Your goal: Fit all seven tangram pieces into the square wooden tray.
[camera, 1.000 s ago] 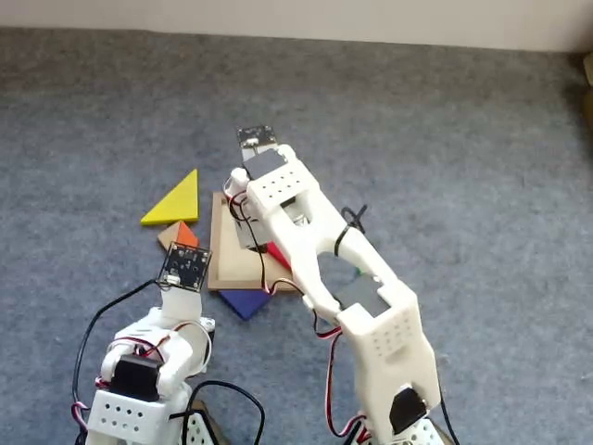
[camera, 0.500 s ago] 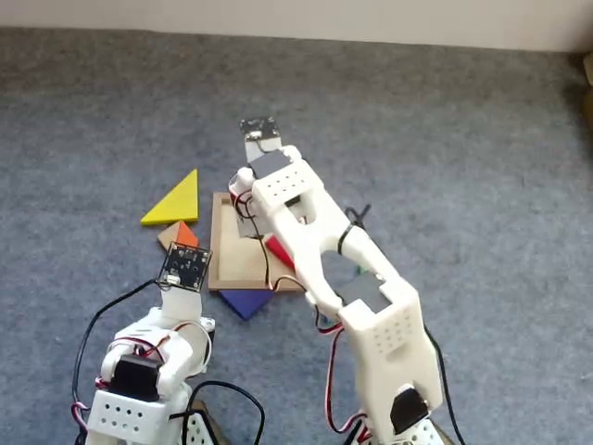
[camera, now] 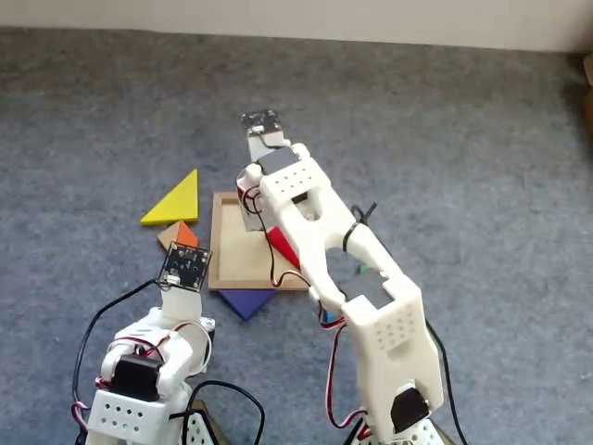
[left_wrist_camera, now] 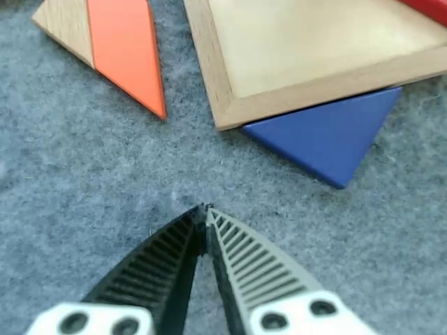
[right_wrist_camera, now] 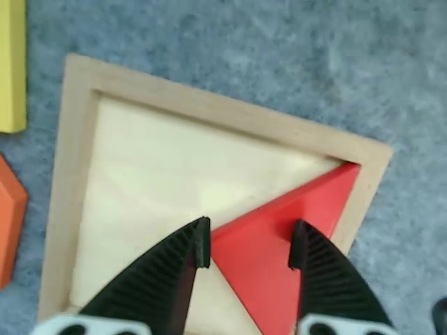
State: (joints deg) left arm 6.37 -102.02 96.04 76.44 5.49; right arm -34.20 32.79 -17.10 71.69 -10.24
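- square wooden tray point(camera: 216, 243) sits near the middle of the grey felt-covered desk point(camera: 463, 139). flat red wooden triangle point(right_wrist_camera: 279, 230) is inside it, one tip tucked into a tray corner.
- right hand point(right_wrist_camera: 249, 244) is open and holds nothing, jaws spread just above the red triangle's right-angled corner.
- left hand point(left_wrist_camera: 205, 211) is closed and empty, low over bare felt on the near side of the tray. it's just beside the flat blue wooden triangle point(left_wrist_camera: 325, 136), which touches the tray's near rim.
- slanted orange wooden piece point(left_wrist_camera: 126, 49), with a plain unpainted wooden piece point(left_wrist_camera: 66, 28) touching it, and the flat yellow wooden triangle point(camera: 178, 204) lie outside the tray, toward the desk's left edge.
- handling, my read: the pieces are thin, rigid, light wood. painted faces are likely slick, with no give, but not fragile.
- they lie flat, so only the thin side edges can be pinched. pinch across two edges near mid-piece, fingertips pressed into the felt.
- red one: the long edge against the tray wall is blocked, so use the free short edges or slide it.
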